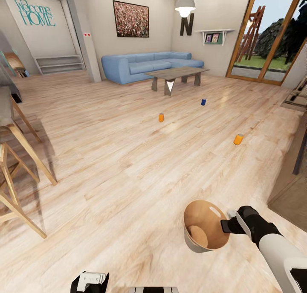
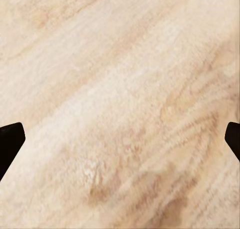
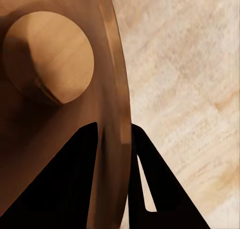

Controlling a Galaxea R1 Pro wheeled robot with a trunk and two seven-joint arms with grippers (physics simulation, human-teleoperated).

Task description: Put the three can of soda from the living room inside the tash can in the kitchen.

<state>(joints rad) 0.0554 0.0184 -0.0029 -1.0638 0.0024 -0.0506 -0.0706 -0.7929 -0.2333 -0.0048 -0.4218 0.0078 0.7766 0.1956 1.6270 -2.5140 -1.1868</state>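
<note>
Right gripper (image 1: 226, 225) carries the bin (image 1: 204, 227) by its rim — jaws clamped either side of the wall, mouth tilted up and empty. Left gripper (image 2: 120, 139) hangs over bare floor (image 1: 106, 165), jaws wide. Three cans stand ahead on the floor: orange (image 1: 161, 117), blue (image 1: 204, 102), orange (image 1: 238, 139) (nearest). Approach the nearest first — keep the bin level and set it down just beside the can.

Right arm extended forward and low, right gripper (image 1: 225, 225) clamped across the rim of the tash can (image 1: 194, 242), one finger inside, one outside. Left gripper (image 2: 120, 139) tucked near base, fingers spread wide apart.
</note>
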